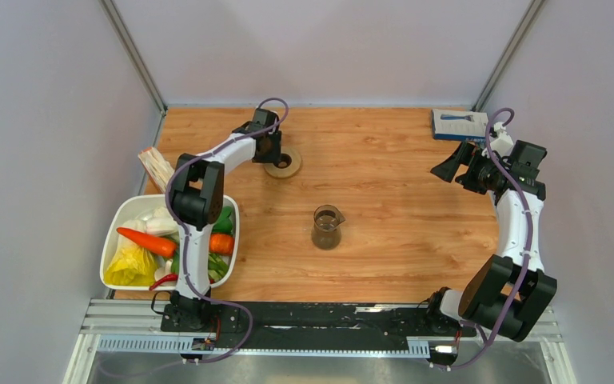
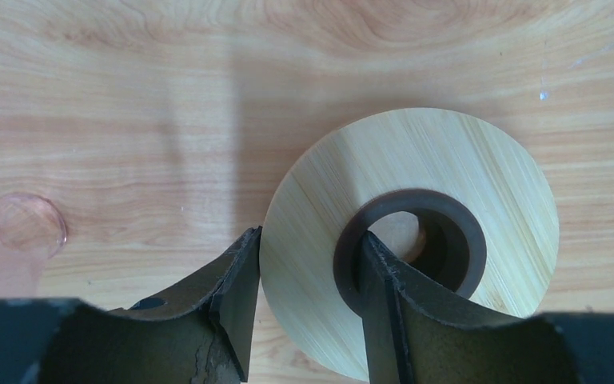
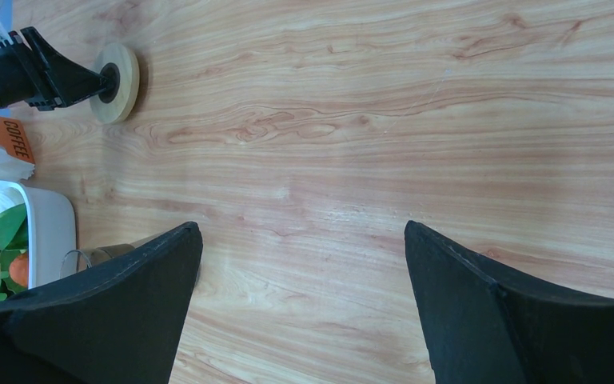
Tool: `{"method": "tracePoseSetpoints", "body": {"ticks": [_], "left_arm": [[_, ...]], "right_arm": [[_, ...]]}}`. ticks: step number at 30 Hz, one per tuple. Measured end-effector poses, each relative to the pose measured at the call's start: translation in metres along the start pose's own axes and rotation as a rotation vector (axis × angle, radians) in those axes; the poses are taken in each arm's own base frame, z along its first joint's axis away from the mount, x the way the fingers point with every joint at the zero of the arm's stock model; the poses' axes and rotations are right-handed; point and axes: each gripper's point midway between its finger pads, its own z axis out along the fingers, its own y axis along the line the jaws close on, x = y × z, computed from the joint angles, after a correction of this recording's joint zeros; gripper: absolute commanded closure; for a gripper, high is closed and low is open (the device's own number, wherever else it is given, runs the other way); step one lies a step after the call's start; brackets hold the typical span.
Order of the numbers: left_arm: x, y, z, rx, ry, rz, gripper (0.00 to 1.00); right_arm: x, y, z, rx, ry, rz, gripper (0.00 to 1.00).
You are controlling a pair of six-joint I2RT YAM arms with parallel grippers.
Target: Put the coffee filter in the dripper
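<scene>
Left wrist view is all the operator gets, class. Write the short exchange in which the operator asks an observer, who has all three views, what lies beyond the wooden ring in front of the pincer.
Operator: My left pincer straddles the dripper, one jaw outside its tan ring and one in the centre hole. What else stands on the table?
Observer: A small brown-tinted glass cup stands mid-table, closer to the near edge than the dripper.
Operator: And the other arm?
Observer: The right pincer hangs open above the table's right side, holding nothing.
</scene>
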Motion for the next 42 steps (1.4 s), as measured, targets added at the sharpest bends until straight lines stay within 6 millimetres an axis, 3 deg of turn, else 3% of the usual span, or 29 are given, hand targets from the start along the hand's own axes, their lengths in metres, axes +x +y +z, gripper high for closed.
{"method": "tracePoseSetpoints", "body": {"ticks": [4, 7, 12, 16, 19, 22, 26, 31, 42], "left_arm": [[0.003, -0.001, -0.014, 0.013, 0.025, -0.008, 0.69], [-0.005, -0.006, -0.041, 0.033, 0.014, -0.010, 0.71], [-0.038, -0.022, -0.118, 0.097, -0.092, 0.006, 0.72], [-0.047, -0.051, -0.184, 0.183, -0.165, 0.071, 0.73], [-0.034, -0.083, -0.224, 0.271, -0.181, 0.149, 0.73], [-0.001, -0.114, -0.249, 0.348, -0.139, 0.244, 0.73], [0.047, -0.143, -0.255, 0.403, -0.057, 0.369, 0.73], [0.097, -0.151, -0.250, 0.429, 0.055, 0.478, 0.72], [0.108, -0.154, -0.236, 0.445, 0.104, 0.517, 0.71]], "right_arm": [[0.000, 0.000, 0.000, -0.001, 0.000, 0.000, 0.00], [0.000, 0.001, 0.000, -0.003, 0.001, 0.000, 0.00], [-0.002, 0.006, -0.004, -0.016, 0.007, 0.004, 0.00], [-0.001, 0.011, -0.006, -0.034, 0.017, -0.005, 0.00], [0.000, 0.013, -0.007, -0.040, 0.020, -0.011, 0.00], [0.001, 0.015, -0.009, -0.047, 0.022, -0.012, 0.00], [0.003, 0.019, -0.010, -0.055, 0.026, -0.016, 0.00], [0.003, 0.020, -0.010, -0.059, 0.028, -0.015, 0.00], [0.002, 0.021, -0.011, -0.061, 0.022, -0.021, 0.00]]}}
